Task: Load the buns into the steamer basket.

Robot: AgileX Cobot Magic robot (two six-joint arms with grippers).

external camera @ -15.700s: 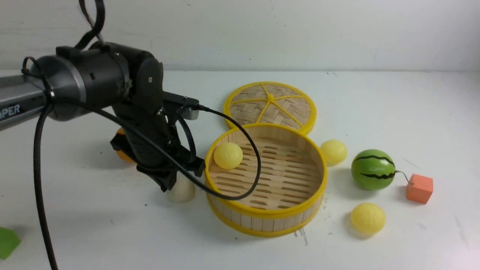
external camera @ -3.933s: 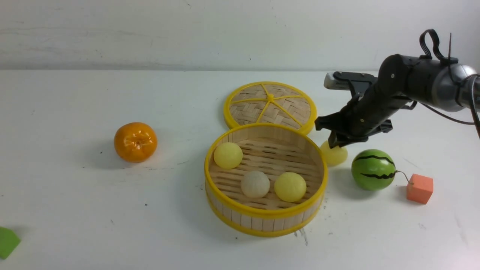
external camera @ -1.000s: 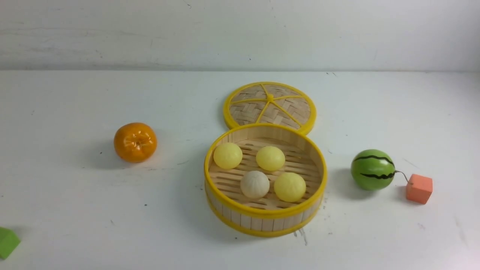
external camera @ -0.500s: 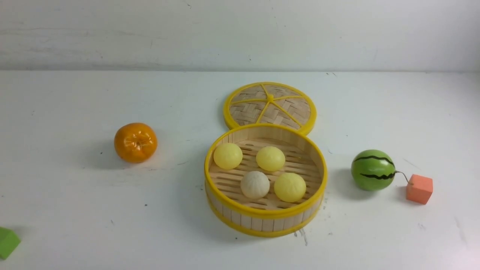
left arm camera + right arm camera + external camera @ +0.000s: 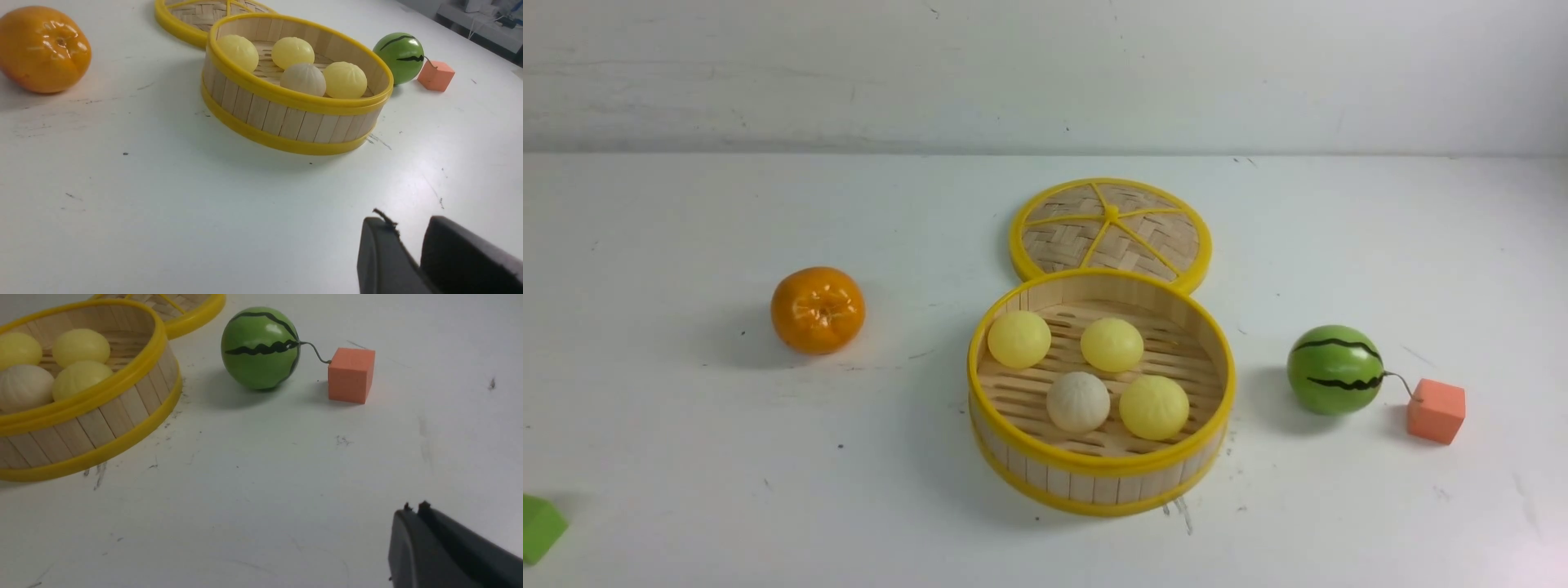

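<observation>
The steamer basket (image 5: 1094, 487) stands mid-table with all the buns I can see inside it. Three pale yellow buns (image 5: 1018, 339) (image 5: 1112, 345) (image 5: 1154, 407) and one off-white pleated bun (image 5: 1078, 402) rest on its slatted floor. Neither arm shows in the front view. In the left wrist view my left gripper (image 5: 408, 222) hovers over bare table short of the steamer basket (image 5: 286, 122), slightly open with nothing between its fingers. In the right wrist view my right gripper (image 5: 412, 510) is shut and empty, well back from the steamer basket (image 5: 102, 412).
The woven lid (image 5: 1111, 229) lies flat just behind the basket. An orange tangerine (image 5: 818, 309) sits to the left. A green watermelon ball (image 5: 1334, 369) and an orange cube (image 5: 1436, 411) sit to the right. A green block (image 5: 538, 528) lies at the near left edge.
Nothing has moved over the last second. A few seconds ago the right gripper stood at a yellow bun beside the basket; that bun now lies inside and the arm has left the front view.
</observation>
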